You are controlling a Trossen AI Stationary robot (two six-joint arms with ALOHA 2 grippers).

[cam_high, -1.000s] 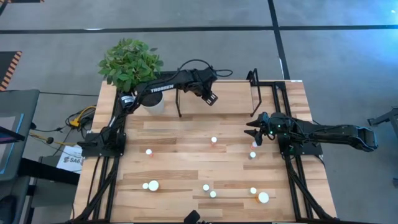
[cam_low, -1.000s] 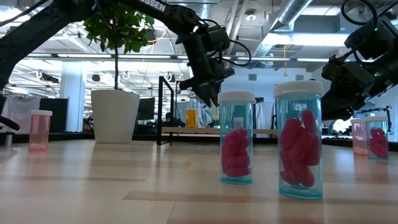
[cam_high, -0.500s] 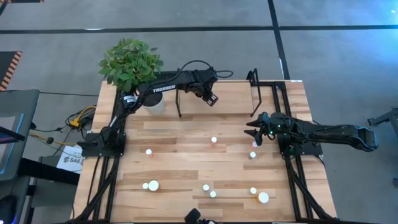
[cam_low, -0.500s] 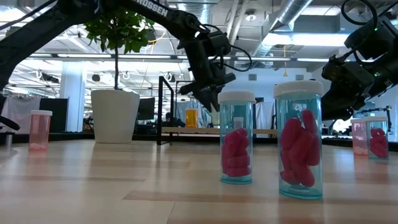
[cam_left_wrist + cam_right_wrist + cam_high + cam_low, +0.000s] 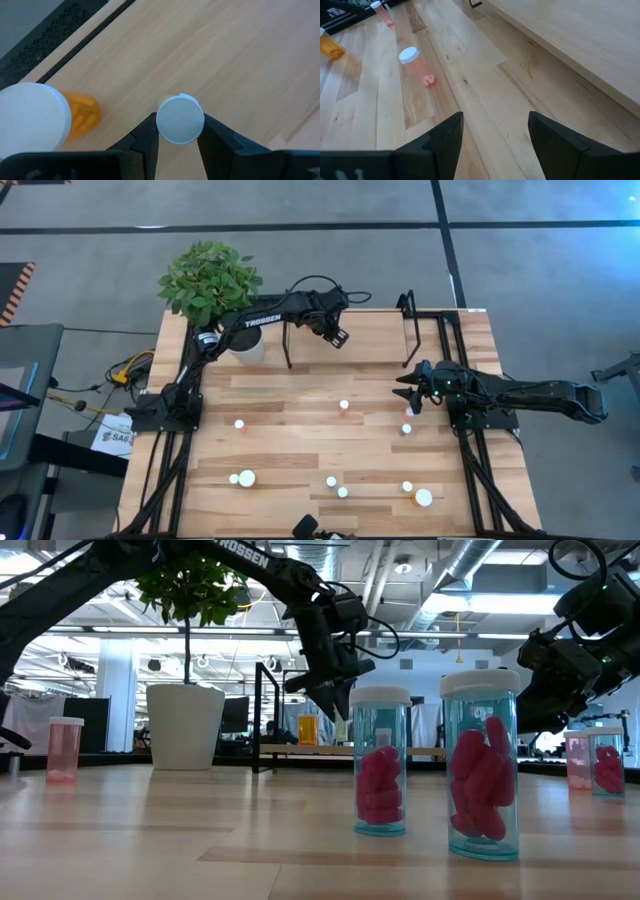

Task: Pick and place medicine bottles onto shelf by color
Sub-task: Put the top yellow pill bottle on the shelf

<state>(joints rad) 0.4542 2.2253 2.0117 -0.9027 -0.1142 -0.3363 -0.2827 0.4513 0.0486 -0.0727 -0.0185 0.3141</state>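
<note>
We see the left gripper [image 5: 179, 131] over the shelf [image 5: 350, 330] at the far side of the bench [image 5: 300, 420], jaws clamped on a white-capped bottle [image 5: 180, 119] — an orange bottle [image 5: 47, 117] stands just beside it on the board. The right gripper [image 5: 408, 392] hovers near the bench's right side, jaws spread wide and holding nothing — a pink bottle [image 5: 415, 65] stands ahead of it. Other bottles are scattered over the near half.

Pale, smooth-grained wooden shelf board [image 5: 240, 60]; matt white plastic cap [image 5: 180, 120] between matt black fingers [image 5: 145, 142]; translucent orange plastic bottle [image 5: 82, 117]; glossy clear bottles [image 5: 380, 765] on satin plank tabletop [image 5: 200, 850].
</note>
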